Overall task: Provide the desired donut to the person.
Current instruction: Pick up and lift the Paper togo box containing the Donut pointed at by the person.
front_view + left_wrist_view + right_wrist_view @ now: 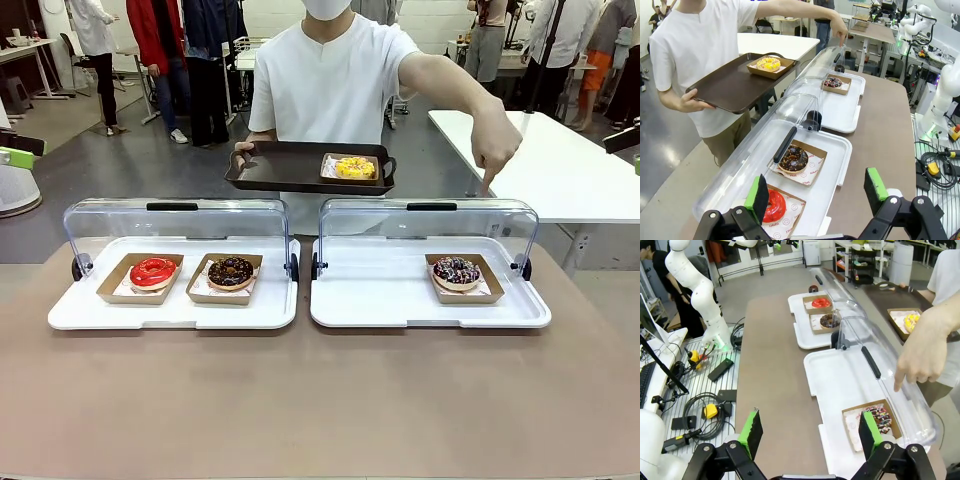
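Just beyond the sprinkled donut (456,271), person's hand (495,150) points; my left tool (816,189) and right tool (809,432) both released, nothing delivered yet.

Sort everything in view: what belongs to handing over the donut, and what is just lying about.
Belongs to the job:
- pointing hand of the person
- sprinkled donut it points toward
- right display case
- brown tray, held out
- right claw, open

Lying about:
- red donut
- chocolate donut
- left display case
- cables beside the table
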